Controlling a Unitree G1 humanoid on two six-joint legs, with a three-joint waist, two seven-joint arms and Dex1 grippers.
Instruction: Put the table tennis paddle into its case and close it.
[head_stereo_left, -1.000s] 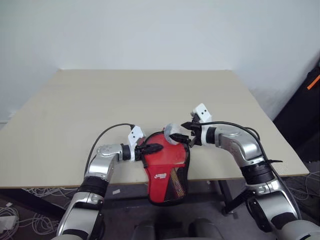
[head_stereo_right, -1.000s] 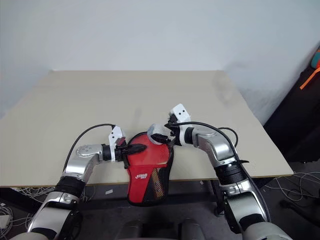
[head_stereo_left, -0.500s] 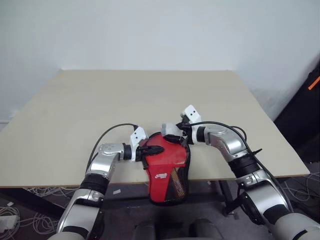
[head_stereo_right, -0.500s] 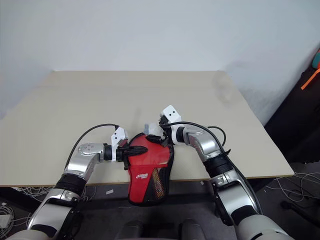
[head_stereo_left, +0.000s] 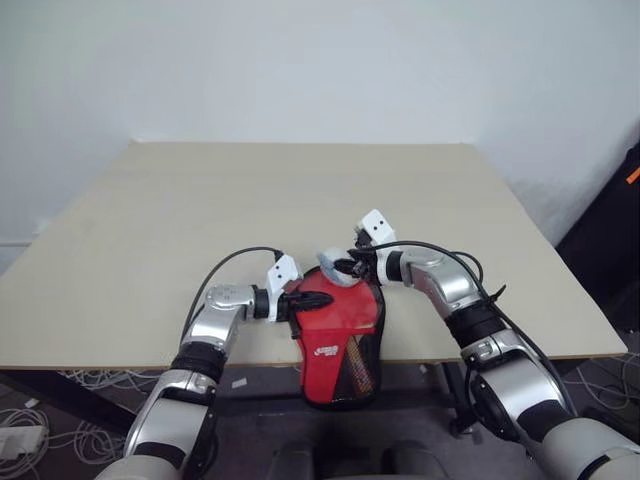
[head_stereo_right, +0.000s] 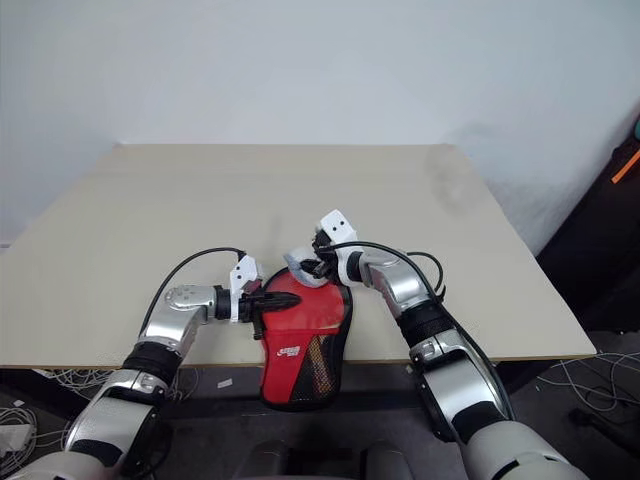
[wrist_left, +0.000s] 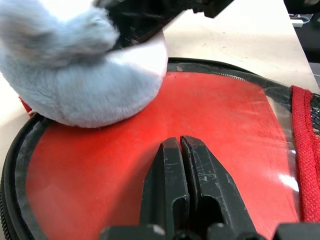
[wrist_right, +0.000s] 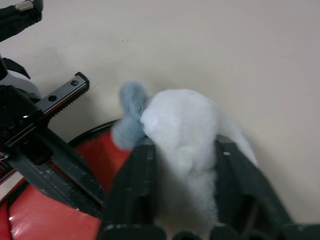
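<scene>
looking down over the table (head_stereo_left: 300, 190), we see the left gripper (wrist_left: 180, 145) reaching in from 9 o'clock, a black cable (head_stereo_left: 225, 265) looping over its wrist. its two black fingers are clenched together with nothing between them, their tips resting on the clear window (wrist_left: 215, 115) of the case (head_stereo_left: 340, 330).

the case lies red side up at the table's 6 o'clock edge. its round end rests on the tabletop, and its narrow end hangs over the edge with the white logo (head_stereo_left: 322, 351) and the black mesh pocket (head_stereo_left: 358, 362). black trim runs round the rim. a smooth red surface shows under the glossy window, but we cannot tell from here whether that is the table tennis paddle or the cover's own lining.

at the case's 12 o'clock rim sits a grey-white fluffy ball (head_stereo_left: 333, 266), touching the round end and partly on the bare tabletop. the right gripper (wrist_right: 184, 150) comes in from 2 o'clock and is grasping this fluffy ball, one black finger pressed into the fluff on each side. the two grippers stand near each other over the round end of the case, the left one lower on the window, the right one at the rim.
</scene>
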